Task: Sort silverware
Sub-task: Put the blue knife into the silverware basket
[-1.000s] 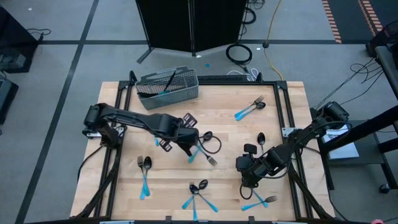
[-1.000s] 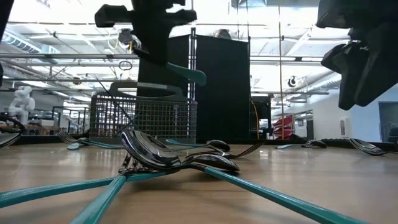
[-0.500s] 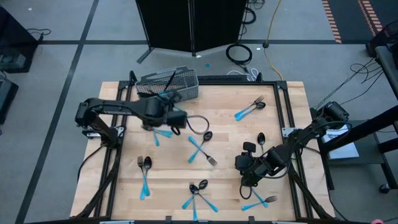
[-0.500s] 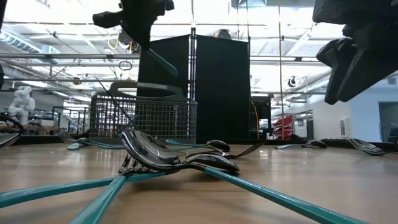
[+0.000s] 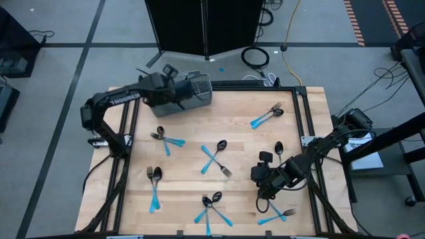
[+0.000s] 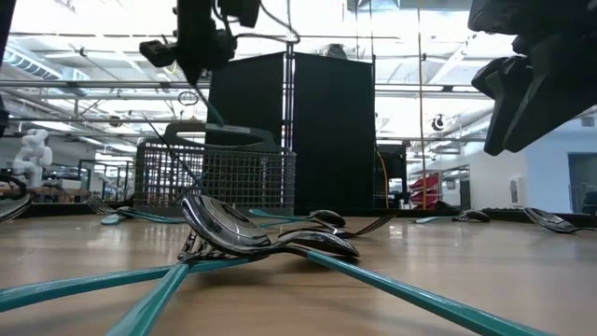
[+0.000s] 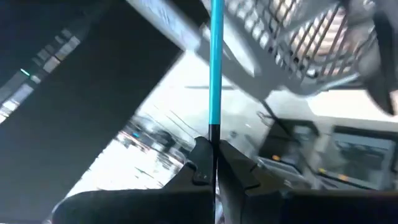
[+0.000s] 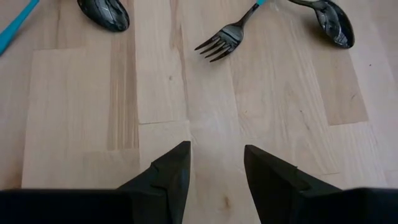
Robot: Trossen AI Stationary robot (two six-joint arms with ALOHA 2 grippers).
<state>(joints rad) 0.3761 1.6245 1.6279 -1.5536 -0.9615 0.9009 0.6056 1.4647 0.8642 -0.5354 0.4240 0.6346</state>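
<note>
A blue-handled utensil (image 7: 216, 68) is pinched in the left gripper (image 7: 214, 163), handle running straight out towards the wire-mesh basket (image 5: 192, 93), apparently just above it. The right gripper (image 8: 214, 168) is held spread over the table (image 5: 299, 126) near a fork (image 8: 227, 35).

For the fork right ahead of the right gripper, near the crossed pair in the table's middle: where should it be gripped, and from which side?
Probably the light-blue handle, from straight above. The fork lies flat on the table, tines toward the open right gripper, with bare wood either side. The jaws would best close across the handle's width; the thin tines give little to hold.
</note>
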